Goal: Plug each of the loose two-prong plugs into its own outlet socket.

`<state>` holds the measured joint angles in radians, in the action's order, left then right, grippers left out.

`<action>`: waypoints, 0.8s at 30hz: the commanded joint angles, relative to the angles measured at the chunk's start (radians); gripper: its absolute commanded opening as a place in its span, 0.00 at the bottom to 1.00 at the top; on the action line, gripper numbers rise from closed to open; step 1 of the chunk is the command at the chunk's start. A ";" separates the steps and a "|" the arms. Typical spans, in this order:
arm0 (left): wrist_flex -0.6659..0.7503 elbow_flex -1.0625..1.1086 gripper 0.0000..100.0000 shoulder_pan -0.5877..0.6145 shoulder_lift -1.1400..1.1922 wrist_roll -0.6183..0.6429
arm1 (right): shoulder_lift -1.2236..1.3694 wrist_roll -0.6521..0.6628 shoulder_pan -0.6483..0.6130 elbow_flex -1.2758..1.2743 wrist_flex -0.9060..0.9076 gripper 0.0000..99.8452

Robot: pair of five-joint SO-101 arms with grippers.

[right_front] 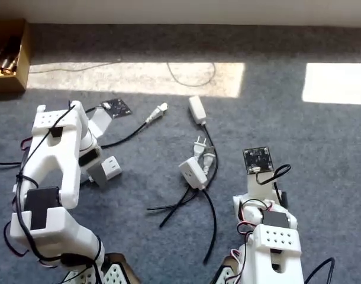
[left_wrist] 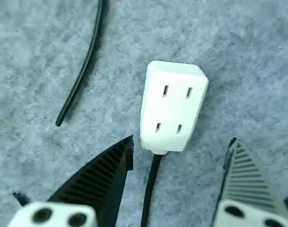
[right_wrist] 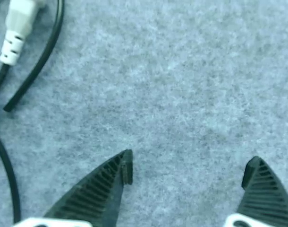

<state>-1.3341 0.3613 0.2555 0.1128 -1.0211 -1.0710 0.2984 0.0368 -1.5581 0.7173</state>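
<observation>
White plastic outlet block (left_wrist: 172, 106), cord end nearest, is lying on the grey carpet (left_wrist: 30, 56) just ahead of the left gripper (left_wrist: 182, 146), whose fingers are being held apart; its long axis is pointing straight away from them. The right gripper (right_wrist: 189, 165), also being held apart, is hovering over bare carpet.

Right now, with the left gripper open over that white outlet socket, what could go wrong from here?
1. The cord of the outlet socket runs out through the open left gripper, so closing might pinch cord rather than body.
2. The right gripper is open above bare carpet, with the plug off to one side; closing there would probably catch nothing.
</observation>
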 commanded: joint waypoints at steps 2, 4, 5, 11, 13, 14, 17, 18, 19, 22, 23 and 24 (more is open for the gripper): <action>0.046 0.027 0.32 -0.053 -0.008 0.008 | -0.013 0.012 -0.012 0.002 -0.012 0.36; 0.084 0.051 0.31 -0.059 -0.008 0.008 | -0.013 0.012 -0.012 0.002 -0.012 0.36; 0.098 0.061 0.30 -0.061 -0.008 0.008 | -0.013 0.012 -0.012 0.002 -0.012 0.36; 0.109 0.079 0.04 -0.087 -0.008 0.005 | -0.013 0.012 -0.012 0.002 -0.012 0.36; 0.104 0.081 0.01 -0.105 -0.008 0.003 | -0.013 0.012 -0.012 0.002 -0.012 0.36; 0.087 0.081 0.01 -0.116 -0.008 0.003 | -0.013 0.012 -0.012 0.002 -0.012 0.36; 0.023 0.082 0.00 -0.170 -0.008 -0.006 | -0.013 0.012 -0.012 0.002 -0.012 0.36; 0.000 0.082 0.00 -0.193 -0.010 -0.008 | -0.013 0.012 -0.012 0.002 -0.012 0.36; -0.017 0.082 0.00 -0.216 -0.010 -0.008 | -0.013 0.012 -0.012 0.002 -0.012 0.36; -0.041 0.113 0.00 -0.288 -0.018 -0.006 | -0.013 0.012 -0.012 0.002 -0.012 0.36; -0.043 0.127 0.00 -0.312 -0.019 -0.006 | -0.013 0.012 -0.012 0.002 -0.012 0.36; -0.043 0.140 0.00 -0.334 -0.019 -0.006 | -0.013 0.012 -0.012 0.002 -0.012 0.36</action>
<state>-1.3510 0.4795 -0.0084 0.1128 -1.0211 -1.0710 0.2984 0.0368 -1.5581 0.7173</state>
